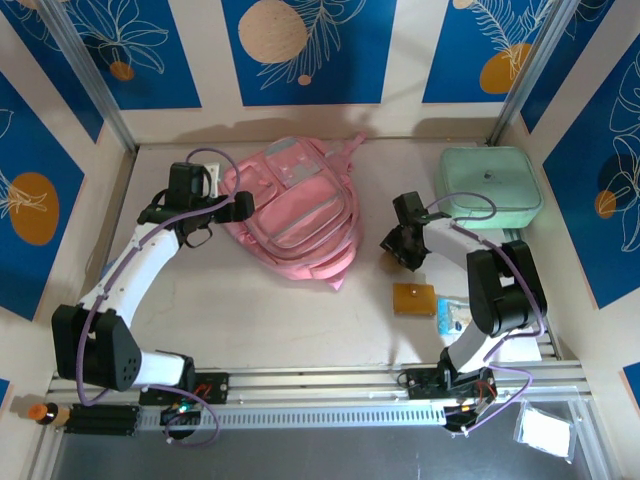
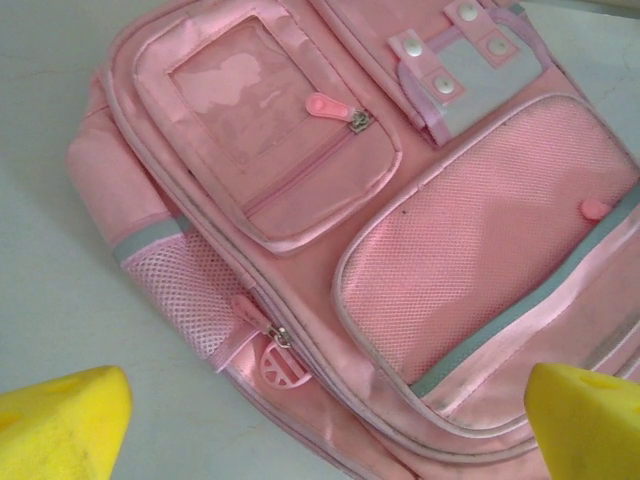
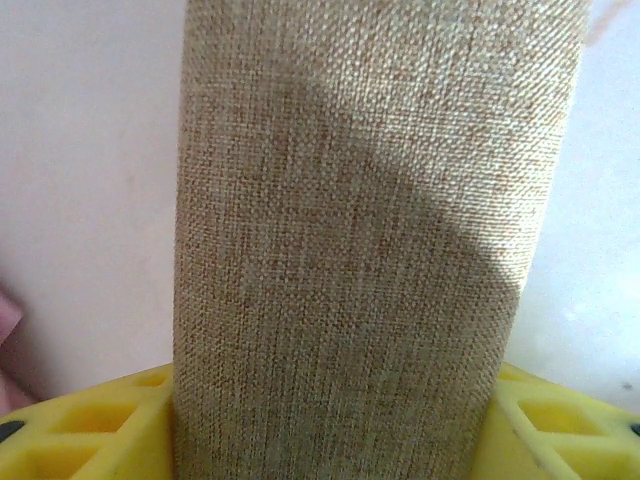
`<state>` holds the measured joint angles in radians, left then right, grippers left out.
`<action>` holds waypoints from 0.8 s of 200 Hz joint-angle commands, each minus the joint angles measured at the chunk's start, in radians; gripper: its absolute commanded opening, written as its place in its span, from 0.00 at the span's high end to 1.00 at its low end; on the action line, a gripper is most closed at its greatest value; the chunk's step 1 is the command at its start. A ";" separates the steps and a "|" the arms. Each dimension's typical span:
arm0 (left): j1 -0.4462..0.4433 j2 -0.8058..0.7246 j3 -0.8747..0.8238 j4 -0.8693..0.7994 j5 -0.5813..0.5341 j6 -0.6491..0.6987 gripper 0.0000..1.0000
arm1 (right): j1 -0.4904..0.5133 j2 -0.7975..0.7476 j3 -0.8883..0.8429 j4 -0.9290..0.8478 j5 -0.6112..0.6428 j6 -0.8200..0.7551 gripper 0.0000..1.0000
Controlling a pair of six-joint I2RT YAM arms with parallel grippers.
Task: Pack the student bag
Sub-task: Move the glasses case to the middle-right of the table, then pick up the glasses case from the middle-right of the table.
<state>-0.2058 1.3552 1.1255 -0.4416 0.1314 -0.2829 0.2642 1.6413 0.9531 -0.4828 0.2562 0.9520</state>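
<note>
The student bag [image 1: 295, 215] is a pink backpack lying flat in the middle of the table, front pockets up. My left gripper [image 1: 241, 207] is at its left side. In the left wrist view it [image 2: 325, 425] is open, yellow fingertips [image 2: 62, 430] wide apart, above the bag [image 2: 400, 230] and its round pink zipper pull [image 2: 277, 364] by the mesh side pocket. My right gripper [image 1: 398, 245] is to the right of the bag. In the right wrist view it [image 3: 335, 425] is part open around a tan woven-fabric case [image 3: 360, 220], which hides most of what lies beyond.
A mint-green rounded square case [image 1: 490, 185] stands at the back right. A small orange-brown flat item [image 1: 413, 298] and a blue-and-white packet [image 1: 450, 315] lie near the right arm's base. Walls enclose the table on three sides.
</note>
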 commanded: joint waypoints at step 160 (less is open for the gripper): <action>-0.115 0.027 -0.018 0.131 0.174 0.010 0.00 | -0.010 0.096 0.136 -0.060 -0.003 -0.131 0.55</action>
<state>-0.2539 1.3842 1.1187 -0.3782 0.2611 -0.2939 0.2493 1.7588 1.0920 -0.5438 0.2615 0.8227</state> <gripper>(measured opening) 0.998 0.573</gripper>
